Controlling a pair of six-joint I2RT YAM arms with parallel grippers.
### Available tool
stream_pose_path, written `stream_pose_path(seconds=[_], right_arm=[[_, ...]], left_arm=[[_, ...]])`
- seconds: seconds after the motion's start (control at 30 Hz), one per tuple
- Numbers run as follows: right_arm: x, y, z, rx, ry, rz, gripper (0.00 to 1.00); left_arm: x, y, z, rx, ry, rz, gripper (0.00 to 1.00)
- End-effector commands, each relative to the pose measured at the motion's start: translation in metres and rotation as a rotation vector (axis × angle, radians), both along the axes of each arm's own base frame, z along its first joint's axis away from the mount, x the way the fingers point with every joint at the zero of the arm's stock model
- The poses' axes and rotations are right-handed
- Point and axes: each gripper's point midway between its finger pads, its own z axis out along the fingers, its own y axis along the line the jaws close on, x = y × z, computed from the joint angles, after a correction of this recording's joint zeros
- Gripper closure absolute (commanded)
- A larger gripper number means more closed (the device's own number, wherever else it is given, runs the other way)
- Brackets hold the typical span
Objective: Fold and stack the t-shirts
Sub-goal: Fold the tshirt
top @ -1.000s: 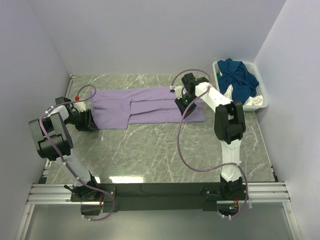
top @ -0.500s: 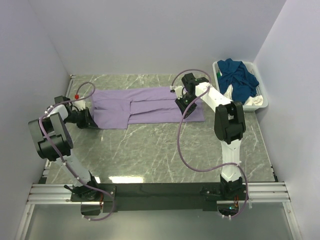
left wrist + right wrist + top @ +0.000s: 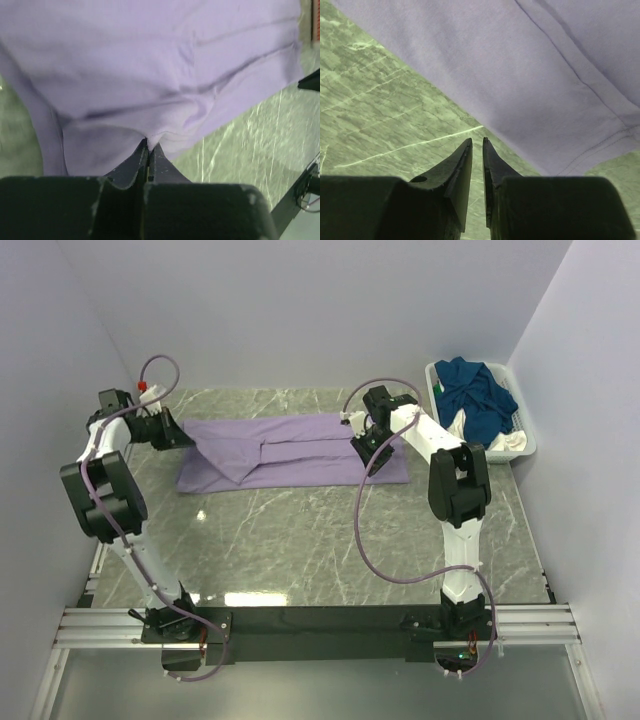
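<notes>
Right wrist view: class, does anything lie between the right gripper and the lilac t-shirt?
Nothing visible does. Only a narrow strip of bare marble table separates the right gripper, its jaws slightly apart, from the edge of the lilac t-shirt.

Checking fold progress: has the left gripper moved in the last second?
Yes. The left gripper, shut on the lilac t-shirt, has moved away from the near rail toward the table's far edge.
</notes>
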Motion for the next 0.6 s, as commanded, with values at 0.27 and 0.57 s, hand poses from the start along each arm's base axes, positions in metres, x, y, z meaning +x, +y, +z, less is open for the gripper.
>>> stream_pose_path(seconds=[0.27, 0.57], right_arm=[[0.020, -0.013, 0.005, -0.027, -0.062, -0.008, 0.80], [0.022, -0.029, -0.004, -0.060, -0.058, -0.028, 0.80]], left_arm=[[0.083, -0.024, 0.032, -0.077, -0.151, -0.009, 0.99], [0.106, -0.035, 0.023, -0.064, -0.167, -0.011, 0.99]])
